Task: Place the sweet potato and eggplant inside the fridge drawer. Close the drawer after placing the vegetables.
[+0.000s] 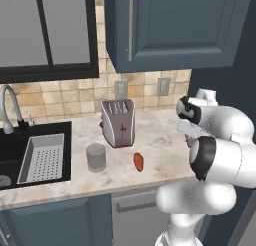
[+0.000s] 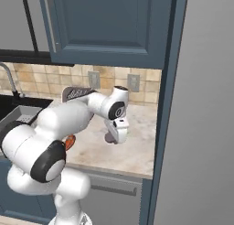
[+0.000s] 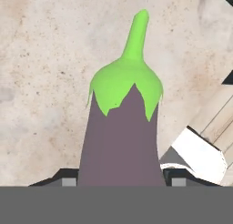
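Fingertips [image 3: 68,181] stood on either side of the eggplant [image 3: 122,136], closed against its purple body (green stem pointing away), at the counter [image 1: 165,140] right of the toaster [image 1: 118,122]. Sweet potato [image 1: 138,161] lay near the front edge. Recommended: confirm grip firm, lift straight before swinging fridgeward.

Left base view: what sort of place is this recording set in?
A rendered home kitchen, most likely: a black sink with a curved faucet, a toaster on the marble-look counter, and blue cabinets over a tiled backsplash.
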Motion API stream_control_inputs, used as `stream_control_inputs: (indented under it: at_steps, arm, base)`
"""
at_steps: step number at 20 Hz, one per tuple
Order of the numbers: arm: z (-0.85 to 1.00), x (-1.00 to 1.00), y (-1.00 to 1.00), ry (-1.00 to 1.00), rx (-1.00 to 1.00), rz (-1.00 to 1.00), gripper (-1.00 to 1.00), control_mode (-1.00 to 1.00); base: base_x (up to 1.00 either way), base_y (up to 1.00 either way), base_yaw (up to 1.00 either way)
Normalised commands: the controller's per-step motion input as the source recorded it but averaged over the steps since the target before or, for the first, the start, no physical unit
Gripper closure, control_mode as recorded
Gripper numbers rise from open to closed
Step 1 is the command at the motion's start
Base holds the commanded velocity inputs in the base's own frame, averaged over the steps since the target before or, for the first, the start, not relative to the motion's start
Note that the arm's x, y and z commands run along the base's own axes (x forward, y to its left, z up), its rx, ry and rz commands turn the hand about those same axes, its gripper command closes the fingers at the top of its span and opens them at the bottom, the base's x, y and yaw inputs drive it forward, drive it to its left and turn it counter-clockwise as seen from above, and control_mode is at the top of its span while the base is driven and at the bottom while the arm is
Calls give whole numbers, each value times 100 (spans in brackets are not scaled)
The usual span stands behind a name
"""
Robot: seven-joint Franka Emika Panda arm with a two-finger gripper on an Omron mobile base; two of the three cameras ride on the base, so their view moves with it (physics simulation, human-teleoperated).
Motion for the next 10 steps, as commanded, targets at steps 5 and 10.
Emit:
stream_control_inputs:
  at_steps: [5,10]
  arm:
    - [99,-83,37,-10,-1,0,100,-100]
    - [66,-71,68,-6,-2,0,100,-100]
  base:
    - [0,0,0]
    - [0,0,0]
